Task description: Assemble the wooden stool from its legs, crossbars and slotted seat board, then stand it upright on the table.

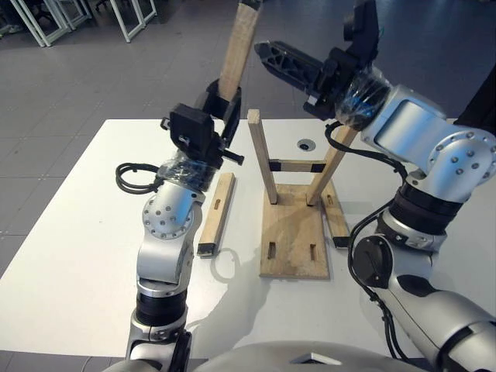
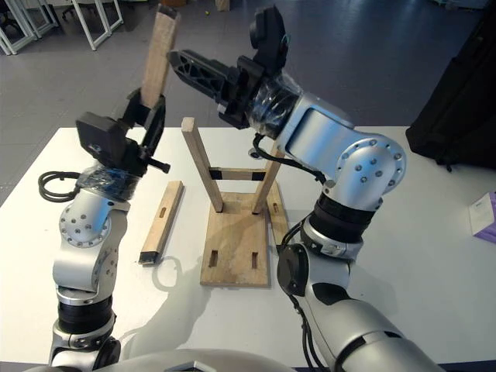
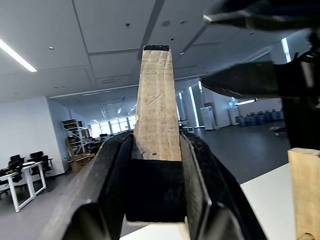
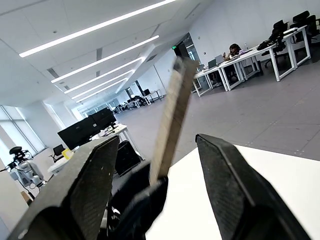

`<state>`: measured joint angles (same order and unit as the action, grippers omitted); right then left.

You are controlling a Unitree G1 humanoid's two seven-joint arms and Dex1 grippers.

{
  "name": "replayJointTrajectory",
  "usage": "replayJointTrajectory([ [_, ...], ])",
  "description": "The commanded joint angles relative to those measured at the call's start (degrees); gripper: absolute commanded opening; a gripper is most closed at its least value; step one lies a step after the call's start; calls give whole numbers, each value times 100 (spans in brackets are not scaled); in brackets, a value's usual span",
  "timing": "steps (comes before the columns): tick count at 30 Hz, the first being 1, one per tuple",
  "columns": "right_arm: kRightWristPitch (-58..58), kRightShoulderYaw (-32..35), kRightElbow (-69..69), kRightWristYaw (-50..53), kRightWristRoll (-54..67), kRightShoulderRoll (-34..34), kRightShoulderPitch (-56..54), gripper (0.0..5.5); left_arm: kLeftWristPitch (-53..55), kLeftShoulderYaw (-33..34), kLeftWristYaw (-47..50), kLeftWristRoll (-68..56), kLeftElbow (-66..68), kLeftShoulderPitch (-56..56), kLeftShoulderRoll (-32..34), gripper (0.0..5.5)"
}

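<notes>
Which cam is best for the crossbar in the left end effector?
Right eye view: the crossbar shows whole, clamped low in the left end effector. Left eye view clips its top end. Left wrist view gives a close-up of the grip; right wrist view a thin sliver farther off.

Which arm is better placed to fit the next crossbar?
Left. The left tool is shut on a wooden crossbar, held upright beside the seat board, whose two near slots are free. The right tool is open and empty, up above the standing legs.
</notes>
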<state>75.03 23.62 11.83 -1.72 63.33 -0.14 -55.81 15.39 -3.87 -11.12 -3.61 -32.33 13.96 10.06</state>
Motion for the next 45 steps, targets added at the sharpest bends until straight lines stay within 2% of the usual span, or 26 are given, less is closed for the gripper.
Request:
replayJointTrajectory([
  [1, -151, -121, -270, 95, 14, -155, -175, 281, 115, -136, -80, -4, -96, 153, 1, 131],
  [12, -852, -636, -976, -268, -276, -352, -440, 281, 198, -385, -60, -24, -181, 84, -119, 131],
  [23, -904, -674, -1219, -472, -175, -524, -591, 75, 255, -377, -44, 58, -112, 97, -129, 131],
  [28, -871, -715, -1290, -598, -162, -629, -661, 52, 338, -361, -111, -126, -126, 62, -183, 131],
  [29, -876, -723, -1306, -622, -164, -649, -678, 49, 373, -347, -147, -260, -146, 63, -223, 170],
  [30, -896, -739, -1324, -655, -185, -682, -687, 45, 380, -342, -177, -334, -165, 52, -230, 176],
  [32, -950, -737, -1376, -704, -239, -790, -715, 40, 394, -308, -179, -400, -171, 30, -210, 224],
  [35, -1053, -464, -1545, -755, -302, -1240, -911, 40, 454, -248, -191, -434, -97, -13, -151, 269],
  [40, -975, 677, -972, -130, 282, -2201, -825, 40, 666, -124, 101, -153, -194, -255, -76, 346],
  [42, -955, 1108, -350, 456, 558, -2372, -345, 40, 1058, 480, 649, -370, -316, -412, -438, 348],
  [44, -1322, 1137, 541, 1049, -229, -2345, 768, 40, 1405, 1275, 1300, -525, -396, -577, -784, 348],
  [45, -1612, 885, 876, 1161, -823, -2357, 1433, 40, 1566, 1591, 1569, -520, -366, -621, -867, 348],
])
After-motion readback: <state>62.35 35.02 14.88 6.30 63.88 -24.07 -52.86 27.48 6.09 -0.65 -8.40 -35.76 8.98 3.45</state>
